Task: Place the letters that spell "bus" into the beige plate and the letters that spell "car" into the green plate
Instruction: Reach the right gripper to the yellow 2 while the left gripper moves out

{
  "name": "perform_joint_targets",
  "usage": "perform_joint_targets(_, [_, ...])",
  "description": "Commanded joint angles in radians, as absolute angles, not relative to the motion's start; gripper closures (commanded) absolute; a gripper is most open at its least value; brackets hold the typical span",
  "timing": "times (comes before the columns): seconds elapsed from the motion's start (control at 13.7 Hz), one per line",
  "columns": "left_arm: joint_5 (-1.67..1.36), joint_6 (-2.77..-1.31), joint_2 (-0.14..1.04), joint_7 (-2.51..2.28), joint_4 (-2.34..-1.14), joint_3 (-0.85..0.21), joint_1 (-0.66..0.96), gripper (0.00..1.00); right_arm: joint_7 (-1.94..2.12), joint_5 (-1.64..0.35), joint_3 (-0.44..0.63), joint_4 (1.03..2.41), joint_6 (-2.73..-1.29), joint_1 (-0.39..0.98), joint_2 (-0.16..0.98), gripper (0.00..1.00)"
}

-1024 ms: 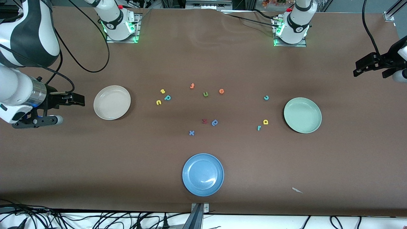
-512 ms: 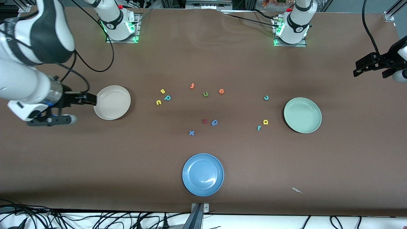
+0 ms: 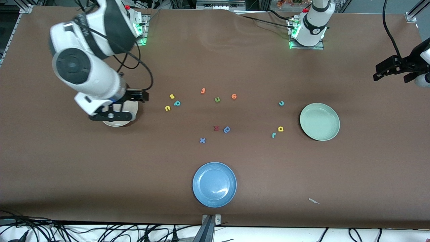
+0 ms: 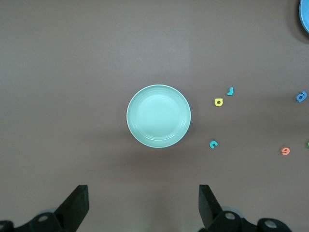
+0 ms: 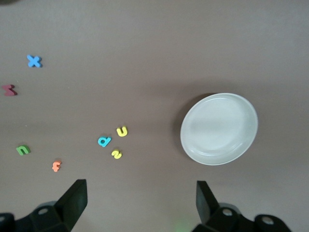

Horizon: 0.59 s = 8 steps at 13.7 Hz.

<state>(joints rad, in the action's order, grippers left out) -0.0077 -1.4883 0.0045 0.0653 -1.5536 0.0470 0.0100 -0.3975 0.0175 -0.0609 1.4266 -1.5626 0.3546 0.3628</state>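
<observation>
My right arm has swung in from the table's edge; its right gripper (image 3: 136, 97), jaws apart and empty, now hangs over the beige plate (image 3: 116, 123). My left gripper (image 3: 391, 69) waits, open. Nothing is plated yet; next I go for the yellow s (image 3: 172, 96), yellow u (image 3: 167, 108) and teal b (image 3: 177, 103) just beside that plate, toward the green plate (image 3: 319, 121).

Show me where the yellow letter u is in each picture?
Front view: the yellow u lies on the table beside the teal b, between the beige plate and the middle letters.
Left wrist view: not in it; only the green plate and letters near it show.
Right wrist view: the yellow u lies beside the teal b.
Shared landmark: the teal b touching distance from the yellow s.
</observation>
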Motion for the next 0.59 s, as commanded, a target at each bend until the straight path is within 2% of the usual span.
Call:
perform_joint_targets(0.0, [-0.011, -1.463, 0.018, 0.057, -1.52, 0.043, 0.008, 0.0, -0.411, 0.012, -0.069, 1.576, -1.688, 0.357, 0.341, 0.01])
perform_joint_targets(0.51, [-0.012, -1.463, 0.018, 0.057, -1.519, 0.041, 0.017, 0.0, -0.463, 0.02, -0.176, 1.925, -2.029, 0.357, 0.322, 0.01])
